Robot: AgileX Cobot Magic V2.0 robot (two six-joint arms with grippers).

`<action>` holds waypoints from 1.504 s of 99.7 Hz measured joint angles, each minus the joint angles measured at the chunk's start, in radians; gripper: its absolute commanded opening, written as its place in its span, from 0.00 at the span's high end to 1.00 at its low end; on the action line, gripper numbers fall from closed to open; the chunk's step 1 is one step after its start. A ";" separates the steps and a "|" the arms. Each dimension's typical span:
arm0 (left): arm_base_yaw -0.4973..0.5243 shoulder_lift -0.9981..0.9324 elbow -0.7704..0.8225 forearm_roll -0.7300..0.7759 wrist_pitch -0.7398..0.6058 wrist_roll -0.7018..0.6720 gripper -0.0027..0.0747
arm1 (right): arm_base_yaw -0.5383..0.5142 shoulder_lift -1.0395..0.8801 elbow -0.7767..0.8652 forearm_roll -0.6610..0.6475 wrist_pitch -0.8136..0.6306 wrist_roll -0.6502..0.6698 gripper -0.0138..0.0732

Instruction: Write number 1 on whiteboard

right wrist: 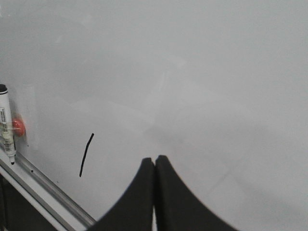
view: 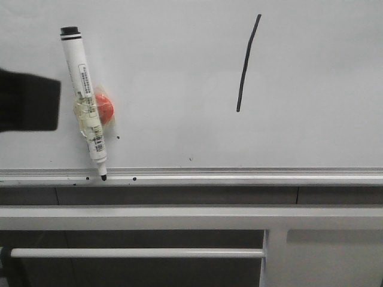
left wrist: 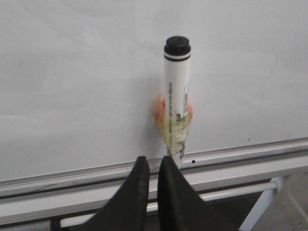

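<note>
Glossy white, the whiteboard fills most of the front view, its silver strip running along the lower edge. On it the number 1 stands as a thin black stroke, slightly slanted and curved, at about 1 o'clock from the board's middle and well apart from everything else. At 9 to 10 o'clock a white marker with a black end cap is stuck to the board, taped over an orange-red magnet — its tip rests at the strip. The left gripper has its jaws nearly together with only a thin slit between them, holding nothing; the marker's lower end sits just beyond the fingertips, at 12 o'clock from them. The right gripper has its jaws pressed together, also holding nothing — the stroke lies at about 9 o'clock from them, apart from the tips. Below the board run a white rail and a white bar.
</note>
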 measured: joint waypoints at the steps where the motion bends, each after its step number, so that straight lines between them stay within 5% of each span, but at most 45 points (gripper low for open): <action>1: -0.004 -0.002 0.000 -0.004 0.000 0.013 0.99 | 0.000 -0.002 0.005 0.000 -0.007 0.000 0.91; 42: -0.018 -0.223 0.000 -0.045 -0.015 0.439 0.99 | 0.000 -0.229 0.397 0.285 -0.211 0.000 0.91; 68: -0.022 -0.444 0.004 -0.051 -0.038 0.682 0.99 | -0.002 -0.230 0.658 0.369 -0.522 0.000 0.91; 150: -0.022 -0.619 0.006 -0.077 -0.054 0.716 0.99 | -0.002 -0.230 0.658 0.377 -0.523 0.000 0.91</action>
